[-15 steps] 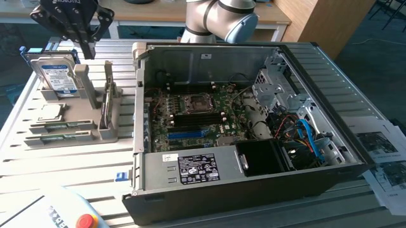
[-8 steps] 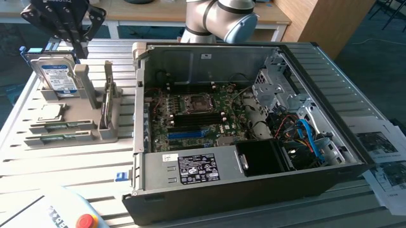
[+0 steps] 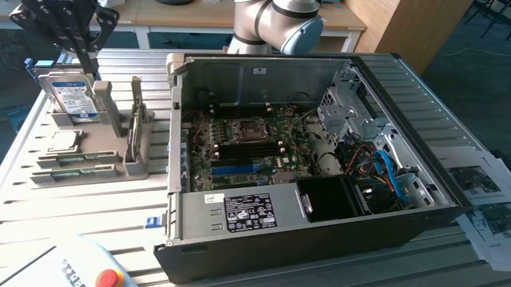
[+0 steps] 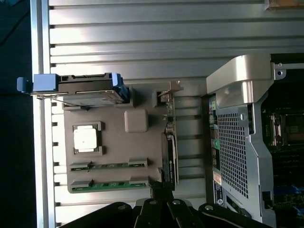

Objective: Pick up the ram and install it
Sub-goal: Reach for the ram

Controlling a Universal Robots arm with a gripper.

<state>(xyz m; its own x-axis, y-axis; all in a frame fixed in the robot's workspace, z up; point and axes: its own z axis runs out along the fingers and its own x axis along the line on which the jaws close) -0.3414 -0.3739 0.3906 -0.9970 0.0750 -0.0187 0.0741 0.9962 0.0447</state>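
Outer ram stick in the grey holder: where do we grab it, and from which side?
Take the outer ram mid-length, on the bare green stretch between the grey end blocks. It seems to stand on edge in its groove in the holder, so come straight down from above, pinching across its flat faces. The second stick runs parallel close by, so there is likely little room.

Silver-grey arm, pale blue joint cap, black bolted fingers.
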